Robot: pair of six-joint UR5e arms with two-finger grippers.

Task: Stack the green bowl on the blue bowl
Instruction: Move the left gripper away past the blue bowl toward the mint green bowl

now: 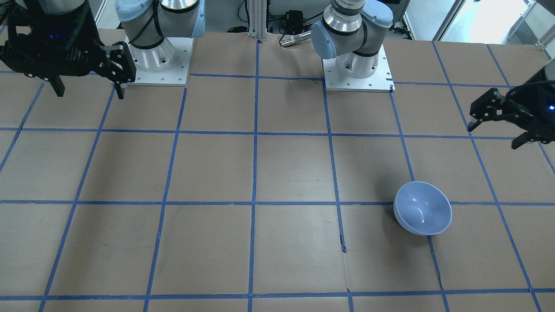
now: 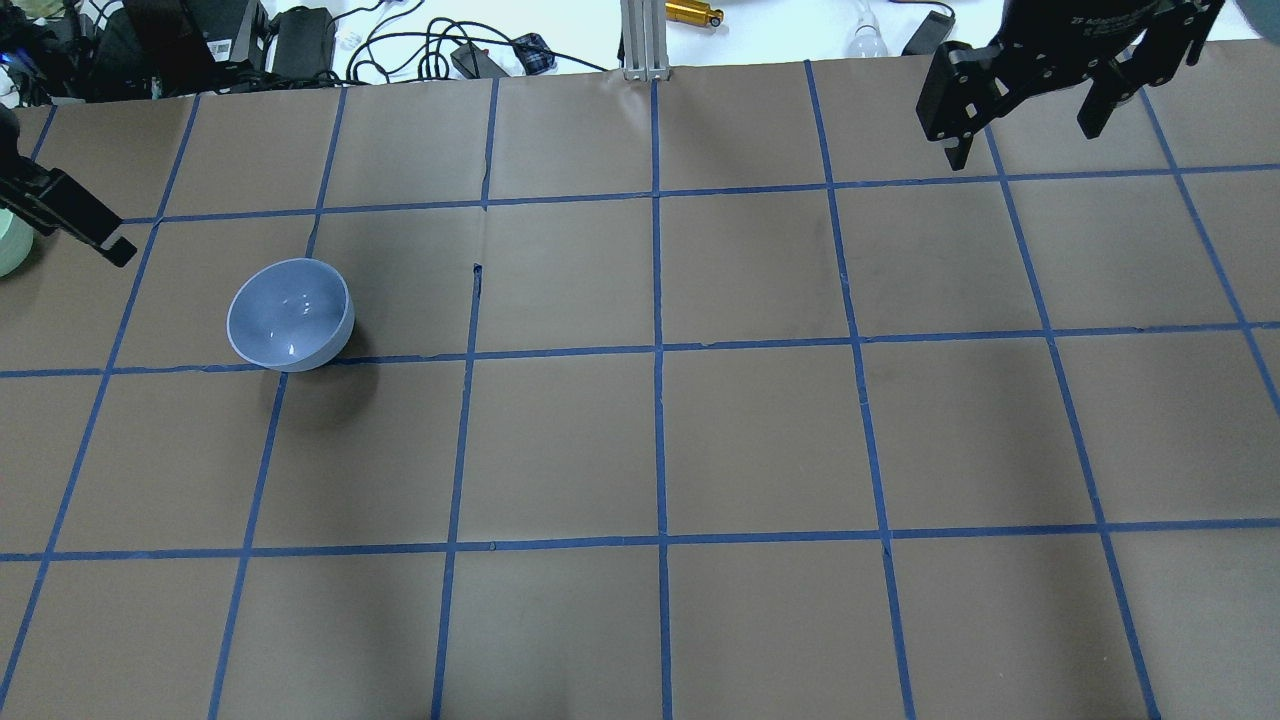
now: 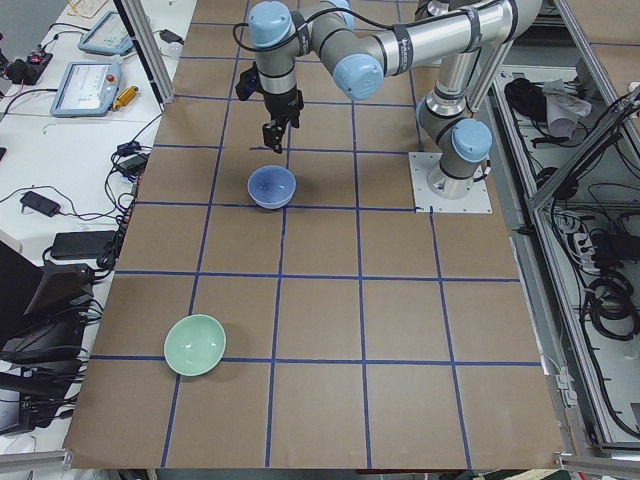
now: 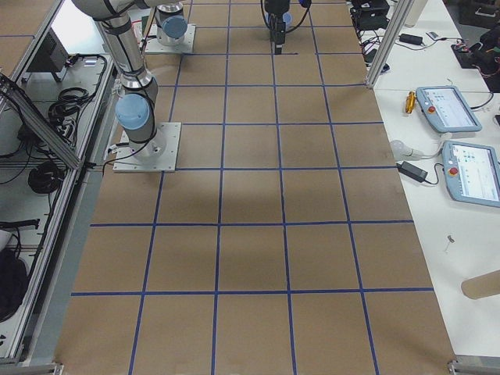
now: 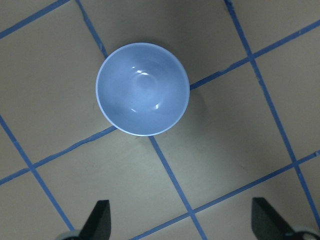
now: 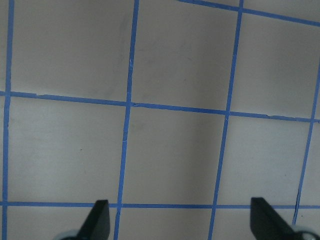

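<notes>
The blue bowl (image 1: 422, 208) stands upright and empty on the brown table; it also shows in the overhead view (image 2: 290, 315), the left side view (image 3: 272, 187) and the left wrist view (image 5: 142, 89). The green bowl (image 3: 195, 344) stands apart from it near the table's left end; only a sliver shows at the overhead view's left edge (image 2: 8, 245). My left gripper (image 1: 493, 136) (image 5: 181, 222) is open and empty, raised above the table beside the blue bowl. My right gripper (image 2: 1022, 140) is open and empty, high over the far right (image 6: 180, 222).
The table is brown paper with a blue tape grid. The two arm bases (image 1: 158, 56) (image 1: 357, 65) stand at the robot's edge. An aluminium post (image 2: 645, 40), cables and teach pendants (image 4: 449, 109) lie beyond the far edge.
</notes>
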